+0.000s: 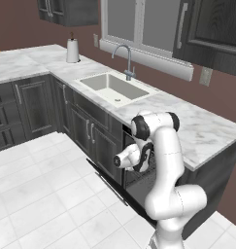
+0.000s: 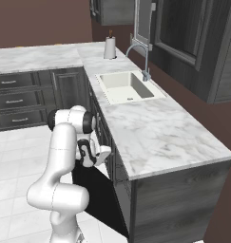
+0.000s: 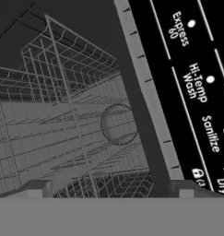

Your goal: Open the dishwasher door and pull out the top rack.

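The dishwasher door (image 1: pixel 114 187) hangs partly open, its black panel (image 2: pixel 99 195) tilted down toward the floor under the counter. My gripper (image 1: pixel 144 160) reaches over the door's top edge into the dark opening, also seen beside the counter front (image 2: pixel 98 155). In the hand view the gripper (image 3: pixel 111 189) is open, with nothing between the two fingertips (image 3: pixel 37 186). Ahead of it is the top rack (image 3: pixel 69 73), a grey wire grid inside the tub, apart from the fingers. The dishwasher's control strip (image 3: pixel 196 87) with wash labels runs along the right.
A marble counter (image 1: pixel 197 126) with a sink (image 1: pixel 114 87) and faucet (image 1: pixel 126 61) lies above the dishwasher. Dark cabinet doors (image 1: pixel 95 136) stand left of it. A paper towel roll (image 1: pixel 73 50) sits at the corner. White tiled floor (image 1: pixel 42 194) spreads to the left.
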Available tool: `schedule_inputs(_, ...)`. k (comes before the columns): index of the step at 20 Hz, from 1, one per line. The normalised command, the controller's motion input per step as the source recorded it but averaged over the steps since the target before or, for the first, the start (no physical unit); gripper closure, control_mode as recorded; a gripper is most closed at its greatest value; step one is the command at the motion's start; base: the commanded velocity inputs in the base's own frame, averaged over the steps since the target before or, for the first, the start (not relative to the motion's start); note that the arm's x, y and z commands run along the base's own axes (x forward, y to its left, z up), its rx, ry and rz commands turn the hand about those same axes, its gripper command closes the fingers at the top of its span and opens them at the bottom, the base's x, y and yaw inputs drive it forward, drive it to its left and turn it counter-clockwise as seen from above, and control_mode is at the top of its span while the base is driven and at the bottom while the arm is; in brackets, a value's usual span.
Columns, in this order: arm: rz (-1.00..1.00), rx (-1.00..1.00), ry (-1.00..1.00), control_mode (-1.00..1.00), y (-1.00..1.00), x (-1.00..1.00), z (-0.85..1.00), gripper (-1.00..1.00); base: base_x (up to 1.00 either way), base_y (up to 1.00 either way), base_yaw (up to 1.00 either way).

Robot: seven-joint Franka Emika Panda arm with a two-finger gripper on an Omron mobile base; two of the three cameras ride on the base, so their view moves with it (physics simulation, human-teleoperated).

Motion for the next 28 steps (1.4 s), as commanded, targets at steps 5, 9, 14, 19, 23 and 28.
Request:
schedule_inputs(5, 0.01, -0.02, 0.00, -1.00, -0.10, 0.16, -0.22, -1.00, 0.00, 0.00, 0.00)
schedule_inputs(9, 0.00, -0.03, 0.00, -1.00, -0.07, 0.12, -0.30, -1.00, 0.00, 0.00, 0.00)
schedule_inputs(14, 0.00, -0.03, 0.00, -1.00, -0.09, 0.10, -0.21, -1.00, 0.00, 0.00, 0.00)
schedule_inputs(19, 0.00, -0.05, 0.00, -1.00, -0.08, 0.06, -0.12, -1.00, 0.00, 0.00, 0.00)
schedule_inputs(23, 0.00, -0.06, 0.00, -1.00, -0.02, 0.01, -0.10, -1.00, 0.00, 0.00, 0.00)
schedule_inputs(28, 0.00, -0.04, 0.00, -1.00, -0.05, 0.06, -0.09, -1.00, 0.00, 0.00, 0.00)
